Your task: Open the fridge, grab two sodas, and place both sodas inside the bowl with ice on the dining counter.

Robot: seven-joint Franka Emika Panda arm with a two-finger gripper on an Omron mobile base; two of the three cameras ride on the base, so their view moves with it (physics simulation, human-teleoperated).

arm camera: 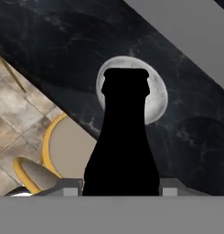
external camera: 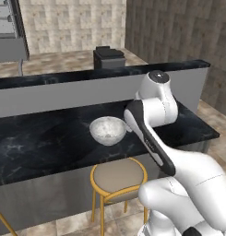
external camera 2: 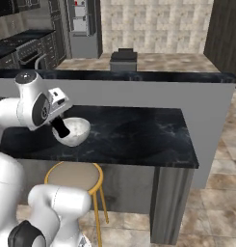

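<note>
We hold the slim dark bottle (arm camera: pixel 121 141) in our hand (arm camera: pixel 120 185), the fingers closed against its base on either side. In the hand view the bottle rises as a black silhouette from 6 o'clock to the centre, and its neck and cap overlap the bowl with ice (arm camera: pixel 154 93), which sits behind it toward 12 o'clock on the black marbled tabletop (arm camera: pixel 63 50).

In the left base view the bowl (external camera: pixel 107 130) rests on the tabletop (external camera: pixel 40 143) near its front edge, just at 9 o'clock of our forearm, and the arm covers the hand there. In the right base view the hand (external camera 2: pixel 60 126) hangs at the 9 o'clock rim of the bowl (external camera 2: pixel 76 131), with the dark bottle (external camera 2: pixel 60 129) pointing down and overlapping that rim; we cannot tell whether it touches the bowl.

A round stool (external camera: pixel 118 176) with a tan seat and yellow frame stands on the floor under the tabletop's front edge, at 6 o'clock of the bowl. The fridge (external camera 2: pixel 82 26) stands open well behind the tabletop, at 11 o'clock in the right base view, its pale interior showing.
</note>
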